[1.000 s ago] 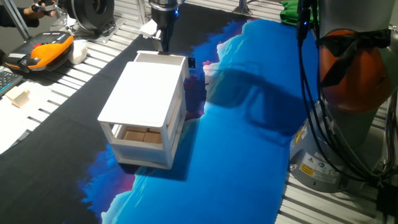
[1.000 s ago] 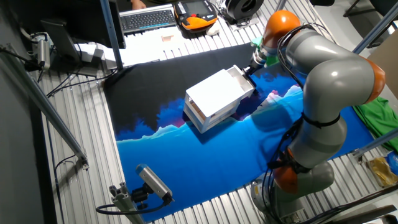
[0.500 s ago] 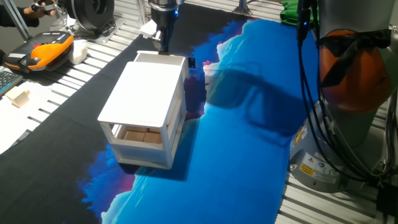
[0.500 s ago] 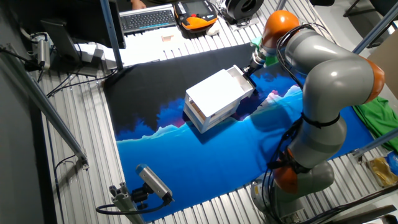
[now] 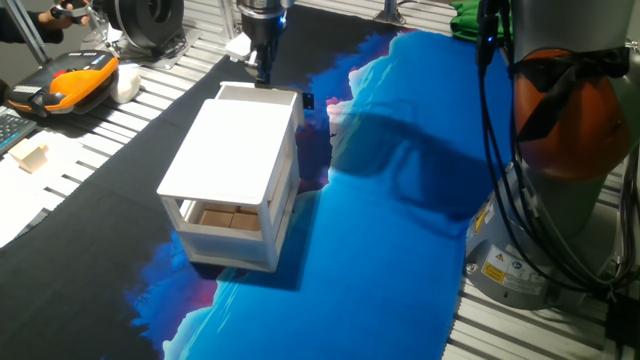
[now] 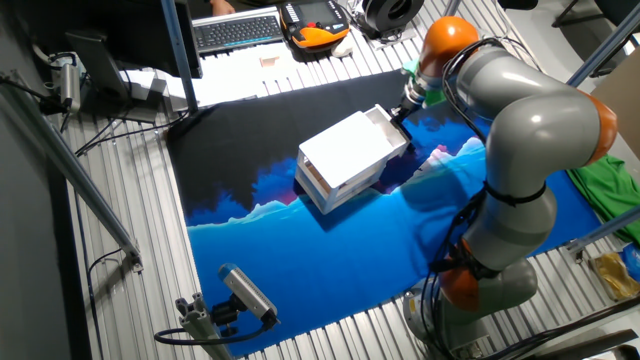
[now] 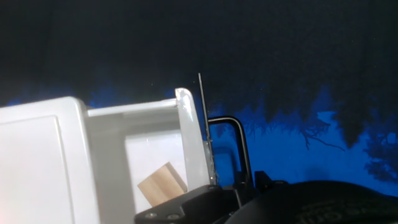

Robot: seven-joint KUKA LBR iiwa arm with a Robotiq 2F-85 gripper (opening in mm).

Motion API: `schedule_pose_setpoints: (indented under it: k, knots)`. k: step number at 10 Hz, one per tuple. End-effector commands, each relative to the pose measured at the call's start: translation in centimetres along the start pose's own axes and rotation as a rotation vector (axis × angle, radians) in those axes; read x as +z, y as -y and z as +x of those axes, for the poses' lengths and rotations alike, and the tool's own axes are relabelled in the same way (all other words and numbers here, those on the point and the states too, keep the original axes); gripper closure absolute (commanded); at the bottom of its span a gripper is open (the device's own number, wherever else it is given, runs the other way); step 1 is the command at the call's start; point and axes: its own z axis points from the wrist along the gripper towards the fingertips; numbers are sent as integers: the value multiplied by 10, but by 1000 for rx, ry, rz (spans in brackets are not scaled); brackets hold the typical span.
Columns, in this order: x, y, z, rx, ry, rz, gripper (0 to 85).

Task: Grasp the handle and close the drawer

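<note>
The white two-tier cabinet (image 5: 235, 140) stands on the blue and black cloth. Its upper drawer (image 5: 258, 94) sticks out a little at the far end, also seen as the drawer (image 6: 383, 120) beside the arm. In the hand view the drawer (image 7: 149, 149) is open from above with a tan block (image 7: 163, 182) inside. A thin black handle (image 7: 240, 146) loops off its front wall. My gripper (image 5: 264, 74) comes down at that end, fingers drawn together to one narrow tip. The handle's lower end runs into the dark gripper (image 7: 214, 198) parts.
Tan blocks (image 5: 225, 218) lie in the cabinet's lower tier. An orange and black device (image 5: 80, 80) and a small wooden piece (image 5: 30, 155) sit on the slatted table to the left. A keyboard (image 6: 238, 30) is at the back. The arm's base (image 5: 560, 150) stands to the right.
</note>
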Motion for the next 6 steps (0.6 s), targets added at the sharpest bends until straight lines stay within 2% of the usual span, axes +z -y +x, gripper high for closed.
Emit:
schedule_pose_setpoints:
  k: [1, 3, 6]
  knots:
    - [0, 0, 0, 0, -6, 1, 680]
    - [0, 0, 0, -1, -17, 2, 680]
    - [0, 0, 0, -6, -17, 2, 680]
